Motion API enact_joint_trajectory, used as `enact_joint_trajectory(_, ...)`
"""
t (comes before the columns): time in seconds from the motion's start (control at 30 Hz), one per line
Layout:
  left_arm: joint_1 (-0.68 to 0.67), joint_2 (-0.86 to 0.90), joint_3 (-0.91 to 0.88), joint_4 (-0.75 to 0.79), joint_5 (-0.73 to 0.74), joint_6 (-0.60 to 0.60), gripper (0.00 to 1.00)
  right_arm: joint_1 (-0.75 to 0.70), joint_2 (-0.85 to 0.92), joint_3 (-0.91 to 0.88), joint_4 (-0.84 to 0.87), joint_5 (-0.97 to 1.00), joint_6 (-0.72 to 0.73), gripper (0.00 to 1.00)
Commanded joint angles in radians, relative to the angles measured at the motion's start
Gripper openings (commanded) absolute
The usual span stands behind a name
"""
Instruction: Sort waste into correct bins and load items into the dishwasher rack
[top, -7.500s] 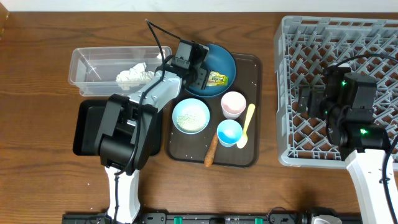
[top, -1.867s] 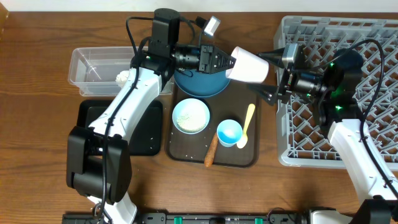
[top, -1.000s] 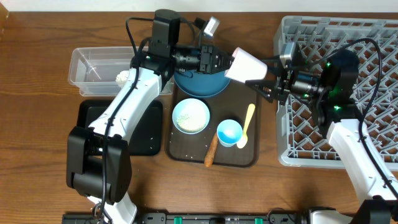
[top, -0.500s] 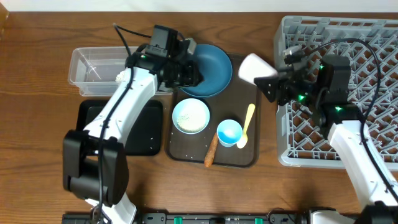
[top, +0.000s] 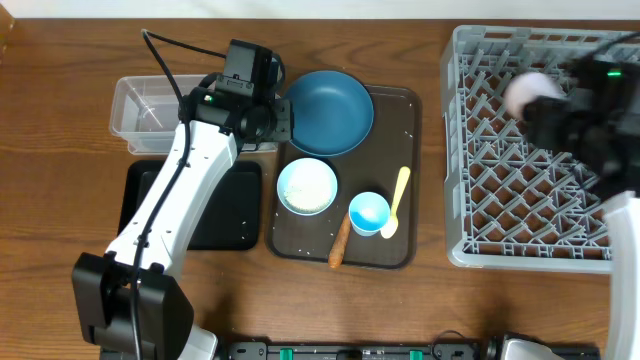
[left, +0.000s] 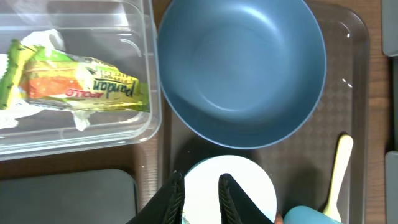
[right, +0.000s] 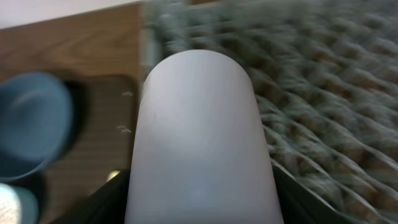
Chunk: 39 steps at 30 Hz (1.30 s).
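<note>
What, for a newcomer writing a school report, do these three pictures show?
Two robot arms work at a table. One picture looks down from above; the others come from a camera on each wrist. The left end effector, slightly open and empty, hovers over a brown tray bearing a blue bowl, white bowl, blue cup, spoon and stick. A wrapper lies in the clear tub. The right end effector grips a pink cup above the grey rack.
</note>
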Motion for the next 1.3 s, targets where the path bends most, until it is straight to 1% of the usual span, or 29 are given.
enact_joint_trajectory(0.0,0.002,-0.005,0.005,-0.002,-0.033,0.020,0.22,-0.101,0.044,0.093,-0.073,0.066,0.033,0.05)
enact_joint_trajectory(0.1,0.002,-0.005,0.005,0.000,-0.033,0.020,0.22,-0.205,0.108,0.173,-0.168,0.073,0.041,0.05)
enact_joint_trajectory(0.17,0.002,-0.005,0.005,-0.001,-0.033,0.020,0.22,-0.261,0.159,0.217,-0.217,0.114,0.042,0.05)
enact_joint_trajectory(0.3,0.002,-0.005,0.005,-0.002,-0.033,0.020,0.22,-0.358,0.264,0.273,-0.266,0.189,0.049,0.04)
enact_joint_trajectory(0.5,0.002,-0.005,0.005,-0.002,-0.033,0.020,0.22,-0.472,0.369,0.278,-0.256,0.242,0.092,0.03)
enact_joint_trajectory(0.7,0.002,-0.005,0.005,-0.002,-0.033,0.020,0.22,-0.565,0.436,0.278,-0.211,0.245,0.094,0.03)
enact_joint_trajectory(0.93,0.002,-0.005,0.005,-0.002,-0.033,0.020,0.22,-0.596,0.505,0.277,-0.210,0.241,0.100,0.04)
enact_joint_trajectory(1.1,0.002,-0.005,0.005,-0.002,-0.033,0.020,0.22,-0.594,0.553,0.277,-0.195,0.237,0.100,0.11)
enact_joint_trajectory(1.17,0.002,-0.005,0.005,-0.002,-0.033,0.020,0.22,-0.594,0.571,0.277,-0.190,0.229,0.100,0.16)
enact_joint_trajectory(1.2,0.002,-0.005,0.005,-0.002,-0.033,0.020,0.22,-0.594,0.578,0.277,-0.190,0.219,0.100,0.22)
enact_joint_trajectory(1.23,0.002,-0.005,0.005,-0.002,-0.033,0.020,0.22,-0.594,0.583,0.277,-0.190,0.203,0.100,0.35)
enact_joint_trajectory(1.27,0.002,-0.005,0.005,-0.002,-0.033,0.020,0.22,-0.594,0.587,0.277,-0.190,0.182,0.100,0.54)
